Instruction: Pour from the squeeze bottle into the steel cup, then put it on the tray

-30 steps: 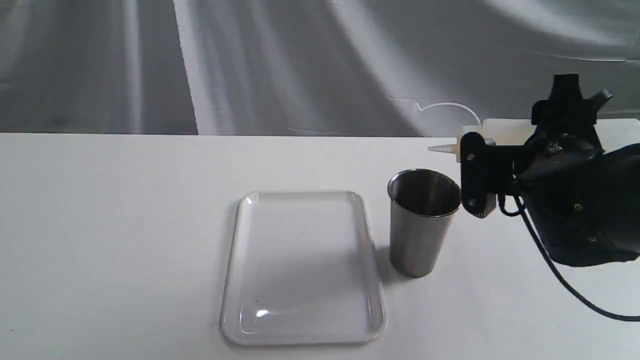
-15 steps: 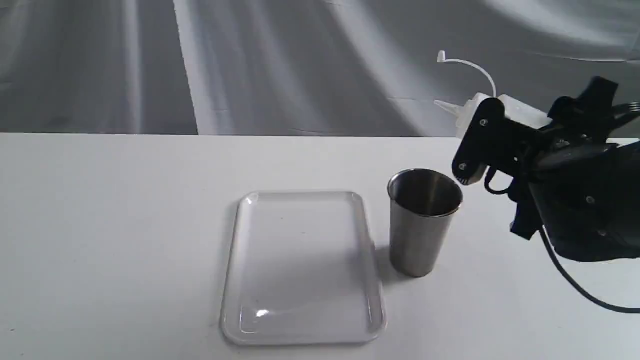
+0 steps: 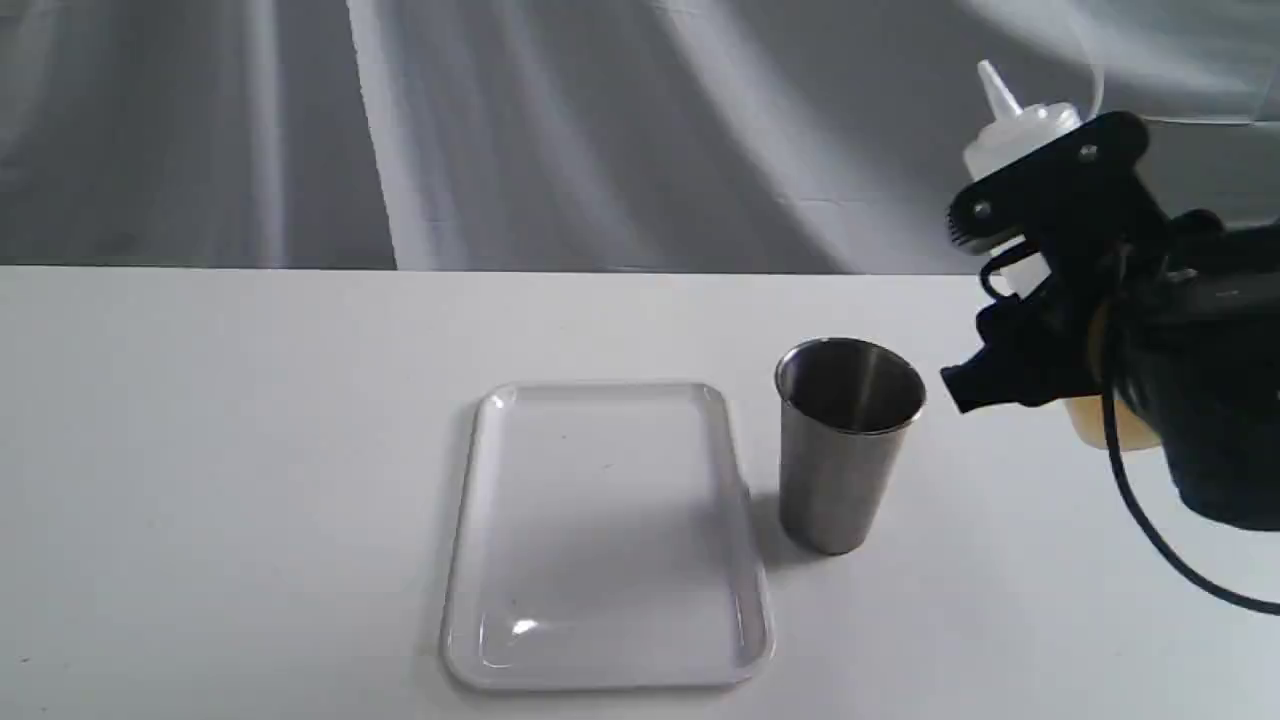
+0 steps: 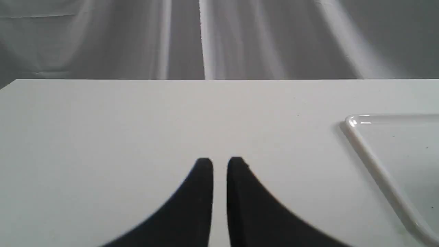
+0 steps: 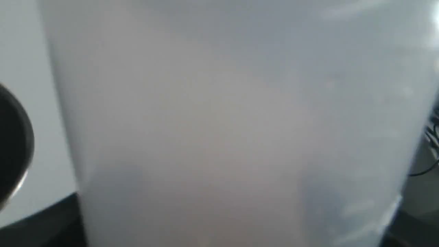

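One squeeze bottle (image 3: 1015,135), one steel cup (image 3: 845,470) and one tray (image 3: 600,388) are shown on or above a white table (image 3: 250,450). All visible surfaces are plain. In the exterior view the bottle is held nearly upright, nozzle uppermost, by the right gripper (image 3: 985,300), whose jaws are clamped on its body. Amber liquid is seen at its base, which is raised to the right of the cup and apart from it. The cup stands upright just beside the tray's right edge. The left gripper (image 4: 219,163) is recorded only in the left wrist view, well above bare table with a tray corner (image 4: 353,123) to one side. Its jaws are almost pressed together, a thin slit between them, nothing pinched. In the right wrist view the frame is filled by the blurred translucent bottle wall (image 5: 223,137), with the cup's dark rim (image 5: 13,147) at one edge.
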Tool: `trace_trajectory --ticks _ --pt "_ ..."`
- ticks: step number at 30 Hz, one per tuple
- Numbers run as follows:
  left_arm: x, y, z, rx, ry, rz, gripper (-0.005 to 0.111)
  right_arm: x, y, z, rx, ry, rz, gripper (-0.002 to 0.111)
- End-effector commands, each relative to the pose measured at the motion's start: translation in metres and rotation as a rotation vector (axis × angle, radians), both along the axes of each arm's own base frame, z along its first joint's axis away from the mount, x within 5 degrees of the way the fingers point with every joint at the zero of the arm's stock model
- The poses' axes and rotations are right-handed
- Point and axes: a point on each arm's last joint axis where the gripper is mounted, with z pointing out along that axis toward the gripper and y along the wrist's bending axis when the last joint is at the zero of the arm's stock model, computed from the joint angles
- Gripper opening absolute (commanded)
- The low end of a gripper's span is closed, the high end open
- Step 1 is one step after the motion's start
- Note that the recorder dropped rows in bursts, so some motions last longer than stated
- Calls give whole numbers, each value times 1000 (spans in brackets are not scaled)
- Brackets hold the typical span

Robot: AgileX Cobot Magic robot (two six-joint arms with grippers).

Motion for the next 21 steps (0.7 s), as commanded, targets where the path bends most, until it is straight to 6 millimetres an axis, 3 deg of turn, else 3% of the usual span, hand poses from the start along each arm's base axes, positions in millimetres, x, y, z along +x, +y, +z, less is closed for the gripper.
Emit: trace_trajectory --ticks 1,8,13,21 --pt "0 0 0 -1 -8 3 8 -6 -4 18 89 -110 -42 0" --pt "0 0 0 -1 -8 3 8 -26 -3 45 302 -261 -17 0" --pt "0 0 0 -1 -8 3 8 -42 1 70 362 -329 45 0" --pt "0 0 0 -1 -8 3 8 -86 8 120 495 -443 266 0"
